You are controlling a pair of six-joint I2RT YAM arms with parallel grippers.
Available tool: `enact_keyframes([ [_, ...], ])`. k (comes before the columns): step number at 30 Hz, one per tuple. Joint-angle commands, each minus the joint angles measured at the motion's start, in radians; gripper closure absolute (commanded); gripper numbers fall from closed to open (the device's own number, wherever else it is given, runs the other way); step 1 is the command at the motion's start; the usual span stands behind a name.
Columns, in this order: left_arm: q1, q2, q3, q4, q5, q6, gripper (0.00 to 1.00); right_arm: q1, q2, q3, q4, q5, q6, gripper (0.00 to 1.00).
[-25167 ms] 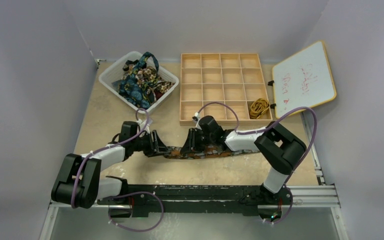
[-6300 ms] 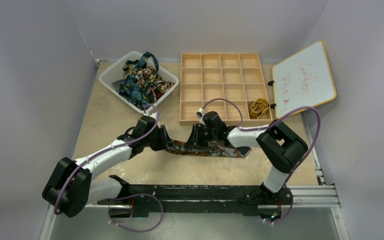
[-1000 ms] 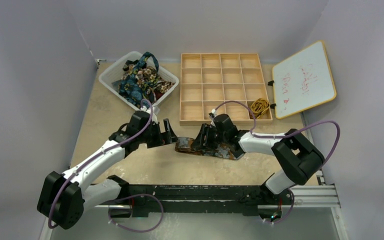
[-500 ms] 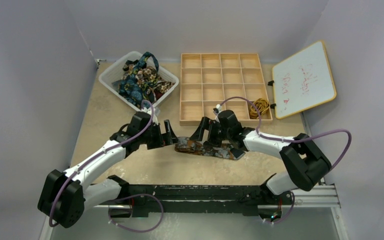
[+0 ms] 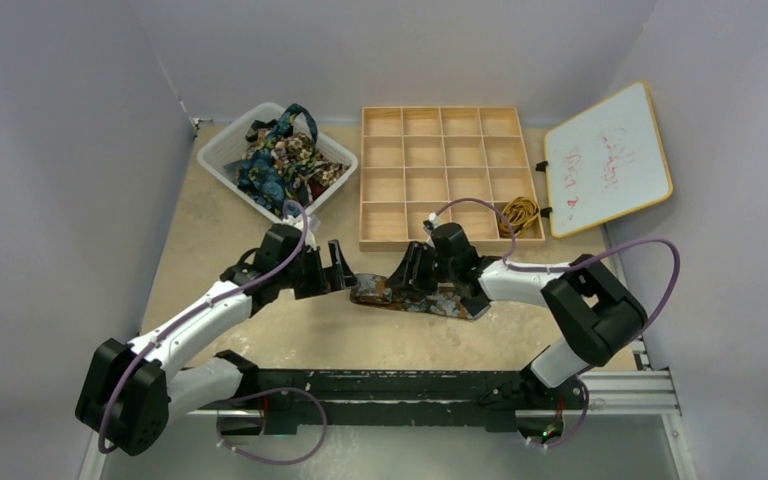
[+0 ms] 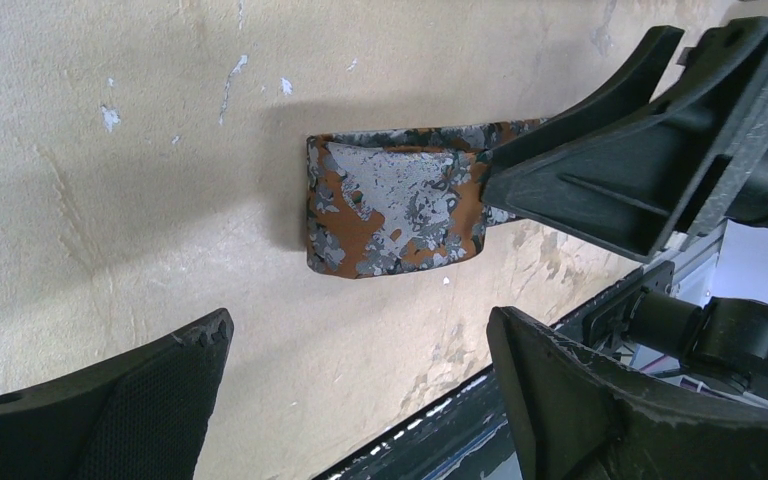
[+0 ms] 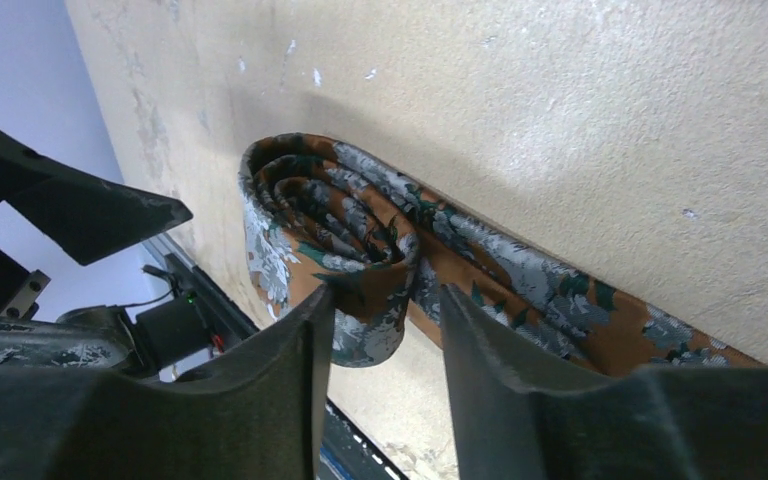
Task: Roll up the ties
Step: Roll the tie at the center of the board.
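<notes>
**dex:** ok so the right tool (image 7: 385, 300) first: its fingers are about halfway in, with the bottom of the rolled end (image 7: 335, 235) sitting in the gap. Can't tell whether it's really pinching the cloth or just straddling it. The left tool (image 6: 358, 325) is spread wide with nothing in it, near the roll on the other side, not touching.

**mo:** and the tie (image 5: 415, 297) itself?

**dex:** it's the brown one with orange-grey blotches, lying on the surface (image 5: 210, 235) between the two arms, just in front of the wooden tray (image 5: 364, 180). There are several turns wound at its left end, and the flat tail (image 7: 570, 300) runs off under the right arm. More ties (image 5: 282, 160) are heaped in the white basket (image 5: 222, 158) at the back left, and a gold one (image 5: 518, 212) is coiled in the tray's near right corner compartment.

**mo:** so how would you handle it?

**dex:** my guess is it's light, floppy, kinda slick fabric. The coil looks loose and a bit lopsided, so it'll probably spring open if nothing's pressing on it. I'd take the roll across its width, one finger on each open side, and squeeze gently. I wouldn't grab the tail, since that'd just pull turns out. The tail also wants to lie straight, or the roll goes cone-shaped.
</notes>
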Motion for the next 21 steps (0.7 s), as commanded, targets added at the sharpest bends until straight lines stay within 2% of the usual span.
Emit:
enact_keyframes([
  [1, 0.005, 0.010, -0.019, 0.053, 0.014, -0.010, 0.03, -0.002, 0.025, -0.012, 0.019, 0.008, -0.008, 0.57],
  [5, 0.005, 0.022, -0.027, 0.075, 0.021, -0.014, 0.03, -0.002, 0.023, -0.030, 0.015, 0.023, -0.007, 0.67],
  [10, 0.006, 0.055, -0.038, 0.115, 0.045, -0.018, 0.03, -0.002, 0.022, -0.025, -0.026, 0.058, -0.041, 0.69],
  [16, 0.006, 0.108, -0.039, 0.194, 0.099, -0.032, 0.09, -0.002, 0.007, -0.034, 0.002, 0.032, -0.047, 0.66],
  [21, 0.007, 0.135, -0.035, 0.224, 0.104, -0.042, 0.11, -0.002, -0.052, -0.028, -0.017, 0.021, -0.053, 0.55],
])
